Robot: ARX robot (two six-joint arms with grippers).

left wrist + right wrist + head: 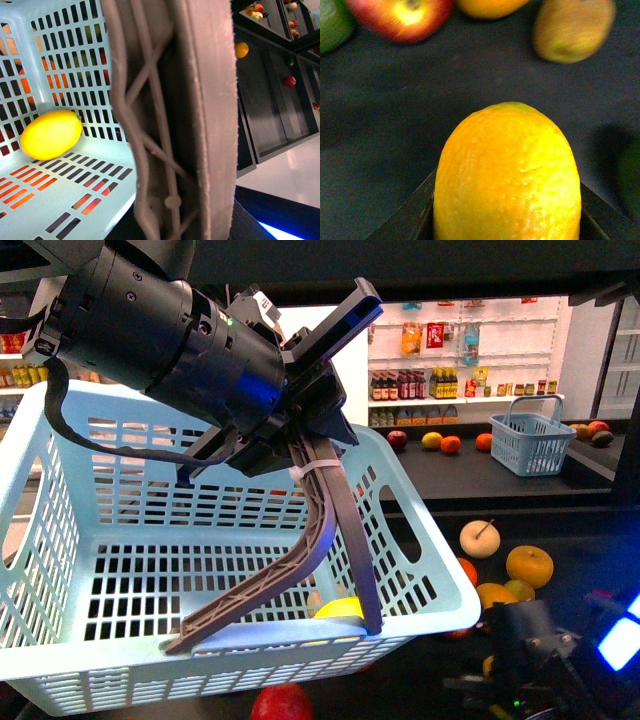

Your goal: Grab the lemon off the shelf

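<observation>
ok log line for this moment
left gripper holding basket handle | right gripper lemon in jaws at shelf | basket second lemon inside

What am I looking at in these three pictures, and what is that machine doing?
It is a robot with two arms ending in grippers. The front picture comes from a camera on its body, the other two from cameras on its wrists. The left gripper is shut on the grey handle of a light blue basket, where one lemon lies. The right gripper holds a second lemon over the dark shelf, which bears loose fruit such as a red apple.
</observation>
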